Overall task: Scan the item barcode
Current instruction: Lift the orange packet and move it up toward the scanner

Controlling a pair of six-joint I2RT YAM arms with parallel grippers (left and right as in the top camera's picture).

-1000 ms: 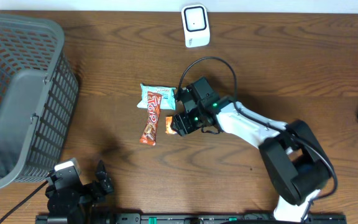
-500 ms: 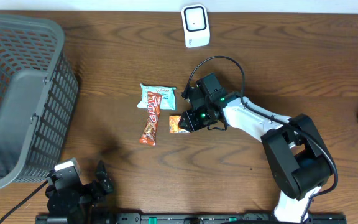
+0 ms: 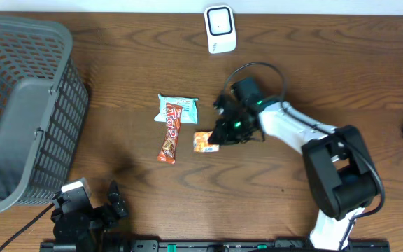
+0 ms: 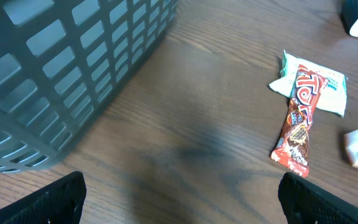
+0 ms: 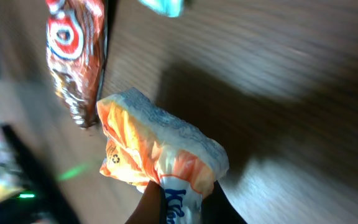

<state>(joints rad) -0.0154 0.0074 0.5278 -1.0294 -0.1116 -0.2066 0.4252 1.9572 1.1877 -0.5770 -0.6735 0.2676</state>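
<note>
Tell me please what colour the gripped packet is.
Orange and white packet, best seen from the right wrist.

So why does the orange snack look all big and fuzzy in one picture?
Right wrist view: the orange snack is very close to the camera, so it looks huge and soft. Overhead view: small and sharp. Left wrist view: smeared at the right edge.

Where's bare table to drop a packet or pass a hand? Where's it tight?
Free: wood between the basket and the red bar; the stretch right of the scanner, above the right arm. Crowded: the centre, where teal packet, red bar, orange packet and right tool bunch together.
</note>
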